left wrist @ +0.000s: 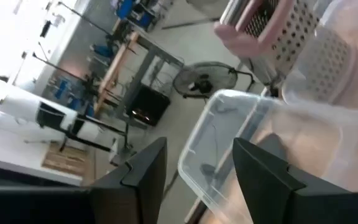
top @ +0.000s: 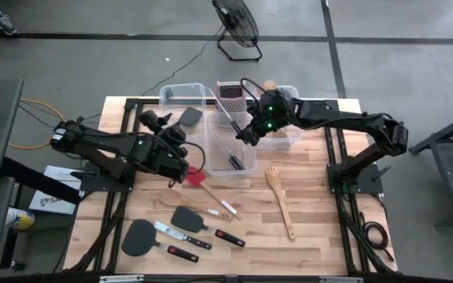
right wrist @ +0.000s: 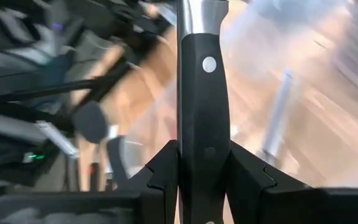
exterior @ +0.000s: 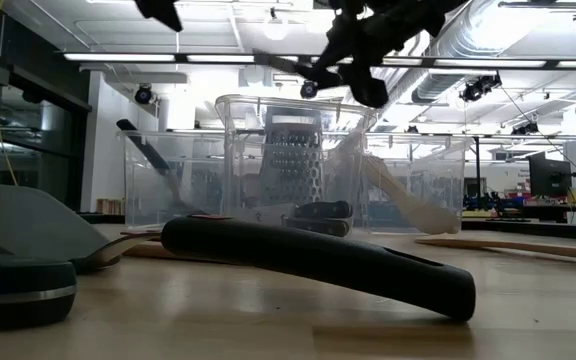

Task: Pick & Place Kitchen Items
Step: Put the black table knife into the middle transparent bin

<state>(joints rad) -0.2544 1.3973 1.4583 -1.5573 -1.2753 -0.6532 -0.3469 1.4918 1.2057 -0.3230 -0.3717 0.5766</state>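
**Inspector A:** Right gripper (right wrist: 202,163) first. What is its condition?

**Inspector B:** Clamped on a black-handled knife (right wrist: 202,93). The wrist view shows both fingers pressed to the riveted handle, the steel running on away from the camera. In the high view the gripper (top: 246,135) hangs above the middle clear bin (top: 248,161), near the table's far edge, clear of the bin floor.

**A:** Contents of that bin?

**B:** Dark-handled knives (top: 233,160) lie on its floor. The steel box grater (top: 229,100) stands at its far end.

**A:** Left gripper?

**B:** The left gripper (left wrist: 194,165) has its fingers spread, with nothing between them. It faces the far-left clear bin (top: 169,96), which holds a black spatula (top: 189,118). In the high view it (top: 152,122) sits over the table's left side.

**A:** Items on the open table?

**B:** The red spatula (top: 196,176) lies just beside the left arm, touching or overlapping the near left corner of the middle bin; which, I cannot tell. A wooden spoon (top: 175,198) lies nearer the front. Toward the near edge: two black spatulas (top: 189,219) (top: 139,238) and one knife (top: 183,237) (top: 174,251). A wooden fork (top: 278,196) lies alone, right of the middle bin.

**A:** The third bin?

**B:** The far-right bin (top: 292,93) is mostly hidden by the right arm.
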